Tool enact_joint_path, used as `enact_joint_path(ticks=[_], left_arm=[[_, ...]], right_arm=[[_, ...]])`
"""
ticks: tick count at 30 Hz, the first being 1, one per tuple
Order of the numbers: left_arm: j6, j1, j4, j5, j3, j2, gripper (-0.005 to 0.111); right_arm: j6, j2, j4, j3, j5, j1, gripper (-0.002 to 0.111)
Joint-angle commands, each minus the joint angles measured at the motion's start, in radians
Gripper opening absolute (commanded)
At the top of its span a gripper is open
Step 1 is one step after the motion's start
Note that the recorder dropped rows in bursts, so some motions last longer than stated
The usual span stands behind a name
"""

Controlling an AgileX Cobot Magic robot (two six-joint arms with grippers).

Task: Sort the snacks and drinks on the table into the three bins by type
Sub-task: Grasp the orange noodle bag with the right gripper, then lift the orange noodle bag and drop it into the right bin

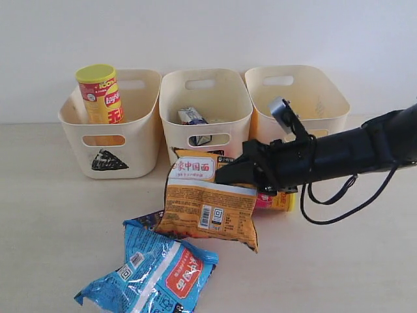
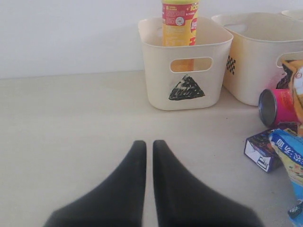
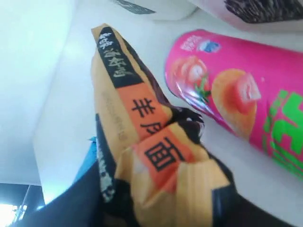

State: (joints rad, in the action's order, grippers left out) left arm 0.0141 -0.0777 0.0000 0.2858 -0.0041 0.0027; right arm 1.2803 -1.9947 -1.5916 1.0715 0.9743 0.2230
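My right gripper (image 1: 228, 175) (image 3: 161, 203) is shut on the top edge of the orange bag (image 1: 205, 202) (image 3: 151, 142), which hangs in front of the middle bin (image 1: 205, 98). The pink tube (image 3: 236, 94) (image 2: 279, 106) lies on its side just behind the bag. On the table near the front lies the blue bag (image 1: 153, 270), and the dark purple carton (image 2: 262, 151) rests beside it. The yellow-red tube (image 1: 101, 94) stands in the triangle bin (image 1: 140, 140). A white and blue carton (image 1: 193, 116) is in the middle bin. My left gripper (image 2: 149, 142) is shut and holds nothing, over bare table.
The third bin (image 1: 296, 91) stands at the back right behind my right arm; I cannot see its mark. A white wall runs behind the bins. A black cable (image 1: 339, 202) loops under the right arm. Bare table lies at the left and the front right.
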Motion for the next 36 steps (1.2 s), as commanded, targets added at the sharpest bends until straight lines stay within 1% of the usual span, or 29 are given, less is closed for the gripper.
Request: enact_joint_path(ticks=[1,7,10,15,18,21,24,31,36], left_arm=[[-0.007,-0.003,0.000,-0.008,0.004,-0.003,0.004],[-0.007,-0.003,0.000,-0.008,0.004,-0.003,0.004],[-0.007,-0.003,0.000,-0.008,0.004,-0.003,0.004],[-0.007,-0.003,0.000,-0.008,0.004,-0.003,0.004],[-0.007,-0.003,0.000,-0.008,0.004,-0.003,0.004],[-0.007,-0.003,0.000,-0.008,0.004,-0.003,0.004],[-0.007,-0.003,0.000,-0.008,0.004,-0.003,0.004],[-0.007,-0.003,0.000,-0.008,0.004,-0.003,0.004],[-0.007,-0.003,0.000,-0.008,0.004,-0.003,0.004]], right_arm=[[0.008,0.066,0.015,-0.001,0.102,-0.016,0.001],[0.002,0.159,0.083,-0.001,0.107,-0.018,0.001],[-0.016,0.220,0.124,-0.001,0.102,-0.045,0.001],[-0.116,0.339,0.205,-0.001,0.069,-0.154,0.001],[-0.157,0.413,0.213,-0.001,0.018,-0.228,0.001],[-0.201,0.467,0.213,-0.001,-0.082,-0.287,0.001],[-0.213,0.509,0.211,-0.001,-0.187,-0.309,0.001],[-0.217,0.549,0.205,0.024,-0.462,-0.311,0.001],[-0.217,0.490,0.197,0.096,-0.626,-0.281,0.001]])
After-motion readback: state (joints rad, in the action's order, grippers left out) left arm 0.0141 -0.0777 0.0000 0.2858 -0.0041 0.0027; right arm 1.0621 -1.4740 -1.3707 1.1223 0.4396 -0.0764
